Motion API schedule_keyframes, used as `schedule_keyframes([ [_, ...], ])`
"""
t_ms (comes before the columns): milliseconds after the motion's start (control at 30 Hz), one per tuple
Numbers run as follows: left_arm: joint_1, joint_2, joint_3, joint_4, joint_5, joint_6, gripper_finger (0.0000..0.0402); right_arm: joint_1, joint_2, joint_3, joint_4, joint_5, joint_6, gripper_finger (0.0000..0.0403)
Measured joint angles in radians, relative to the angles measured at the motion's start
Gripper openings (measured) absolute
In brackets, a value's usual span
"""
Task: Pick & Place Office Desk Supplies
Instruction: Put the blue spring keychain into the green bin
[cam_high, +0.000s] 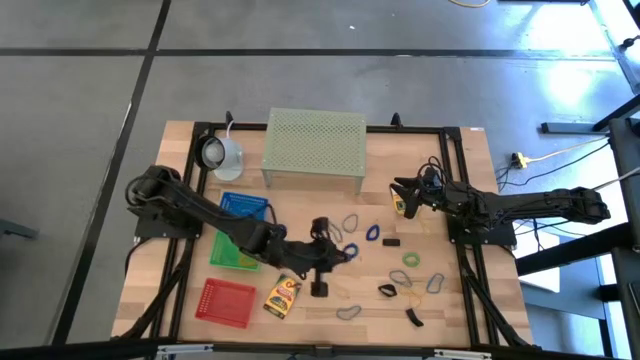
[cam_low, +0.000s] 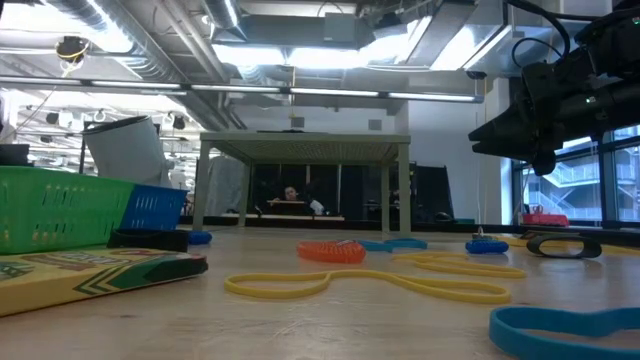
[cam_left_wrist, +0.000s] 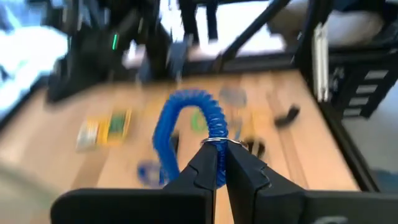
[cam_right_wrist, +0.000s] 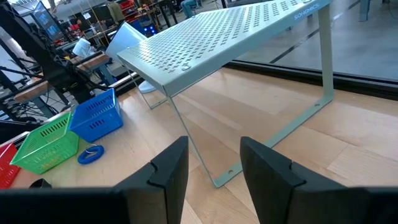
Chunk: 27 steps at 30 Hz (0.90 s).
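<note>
While the left end effector (cam_left_wrist: 219, 163) pinches a blue coiled loop (cam_left_wrist: 186, 134) standing upright mid-desk, the empty right end effector (cam_right_wrist: 214, 163) gapes near the right edge.

Two black jointed arms, left arm (cam_high: 200, 210) and right arm (cam_high: 520, 205); loose dark cables along links; matte black angular fingers (cam_right_wrist: 165, 171).

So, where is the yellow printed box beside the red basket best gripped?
Across its two long edges, coming from straight above: the yellow printed box lies flat and slanted on the table, so turn the wrist to match. The left gripper nearest it is shut on a blue coiled loop. The right gripper is open.
</note>
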<state>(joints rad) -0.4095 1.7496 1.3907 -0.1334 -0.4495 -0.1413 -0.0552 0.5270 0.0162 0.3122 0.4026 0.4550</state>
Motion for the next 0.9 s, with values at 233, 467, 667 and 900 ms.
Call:
schedule_keyframes([
  [233, -0.002, -0.089, 0.0, -0.465, 0.033, -0.308, 0.0013, 0.0, 0.0, 0.0, 0.0, 0.0, 0.0, 0.0146],
  [467, -0.023, -0.127, 0.0, -0.905, 0.161, -0.547, 0.0013, 0.0, 0.0, 0.0, 0.0, 0.0, 0.0, 0.0146],
  [667, -0.069, -0.12, -0.033, -1.168, 0.176, -0.735, 0.0013, 0.0, 0.0, 0.0, 0.0, 0.0, 0.0, 0.0146],
  [900, -0.108, -0.12, -0.184, -1.147, 0.322, -0.751, 0.0013, 0.0, 0.0, 0.0, 0.0, 0.0, 0.0, 0.0146],
])
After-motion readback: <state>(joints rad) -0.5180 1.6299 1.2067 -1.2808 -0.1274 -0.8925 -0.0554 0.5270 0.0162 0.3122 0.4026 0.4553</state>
